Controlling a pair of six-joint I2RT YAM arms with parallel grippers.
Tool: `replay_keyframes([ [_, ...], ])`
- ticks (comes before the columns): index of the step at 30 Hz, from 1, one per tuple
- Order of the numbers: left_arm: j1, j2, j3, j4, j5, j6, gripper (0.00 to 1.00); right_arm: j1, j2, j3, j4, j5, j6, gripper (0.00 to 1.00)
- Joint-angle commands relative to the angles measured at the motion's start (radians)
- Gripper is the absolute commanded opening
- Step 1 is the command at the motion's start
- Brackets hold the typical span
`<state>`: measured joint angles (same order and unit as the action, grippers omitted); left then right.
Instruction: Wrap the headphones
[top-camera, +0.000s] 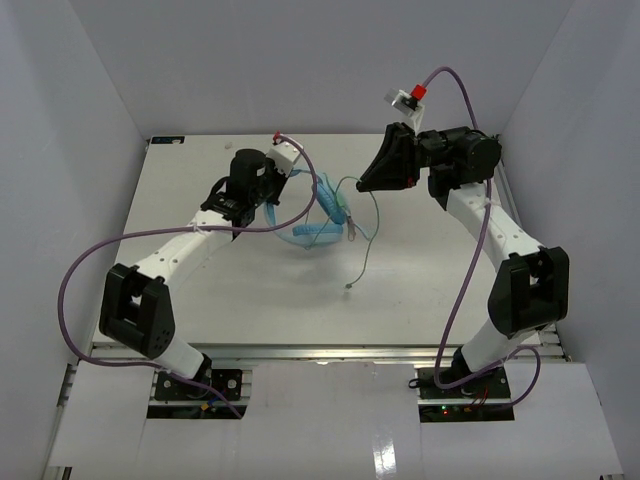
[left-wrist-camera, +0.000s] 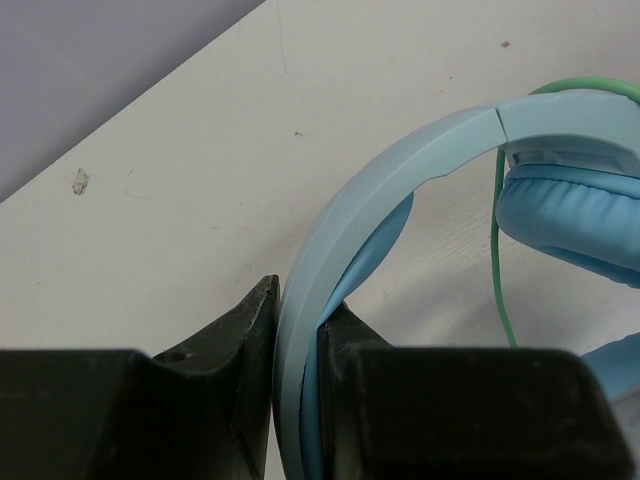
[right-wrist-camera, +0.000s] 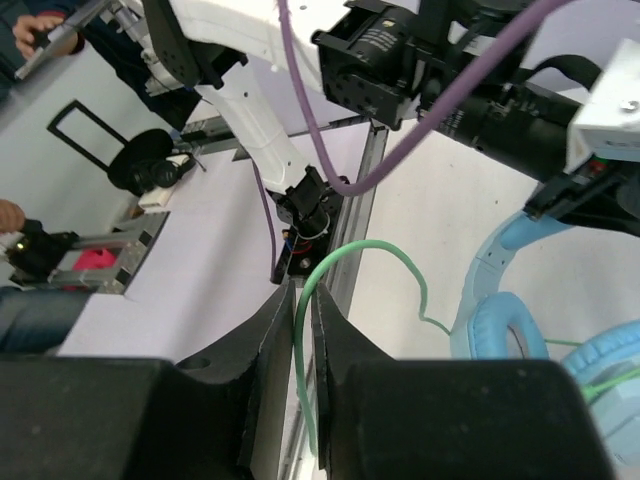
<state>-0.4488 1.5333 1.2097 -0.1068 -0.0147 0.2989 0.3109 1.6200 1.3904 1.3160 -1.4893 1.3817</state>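
Observation:
The light blue headphones (top-camera: 318, 225) are held at the table's middle. My left gripper (top-camera: 275, 205) is shut on their headband (left-wrist-camera: 400, 160); in the left wrist view the band runs between my jaws (left-wrist-camera: 298, 340), with an earcup (left-wrist-camera: 570, 210) to the right. My right gripper (top-camera: 363, 184) is raised to the right of the headphones and shut on the thin pale-green cable (right-wrist-camera: 370, 245), which arcs out of my jaws (right-wrist-camera: 303, 300) toward the earcups (right-wrist-camera: 500, 330). The rest of the cable hangs to the table and ends in the plug (top-camera: 348, 287).
The white table (top-camera: 250, 290) is walled by white panels on three sides. Purple arm cables (top-camera: 300, 215) loop near the headphones. In the right wrist view the left arm (right-wrist-camera: 240, 60) and its wrist camera (right-wrist-camera: 520, 110) are close above the headphones.

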Motion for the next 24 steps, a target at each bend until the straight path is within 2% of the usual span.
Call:
replay_keyframes([
  [1,-0.002,-0.093,-0.015,0.023,0.097,0.03,0.0,-0.038,0.01,0.065,0.569,-0.174,0.141,0.18],
  [12,-0.002,-0.143,-0.068,-0.002,0.199,0.036,0.0,-0.127,0.081,0.164,0.569,-0.175,0.208,0.18],
  [17,-0.002,-0.155,-0.082,0.02,0.162,0.0,0.0,-0.128,0.073,0.131,0.571,-0.175,0.185,0.18],
  [21,0.001,-0.197,-0.094,0.091,0.146,-0.069,0.0,-0.139,0.069,0.084,0.572,-0.176,0.155,0.29],
  [24,0.011,-0.216,-0.076,0.098,0.187,-0.122,0.0,-0.169,0.101,0.095,0.572,-0.175,0.18,0.38],
])
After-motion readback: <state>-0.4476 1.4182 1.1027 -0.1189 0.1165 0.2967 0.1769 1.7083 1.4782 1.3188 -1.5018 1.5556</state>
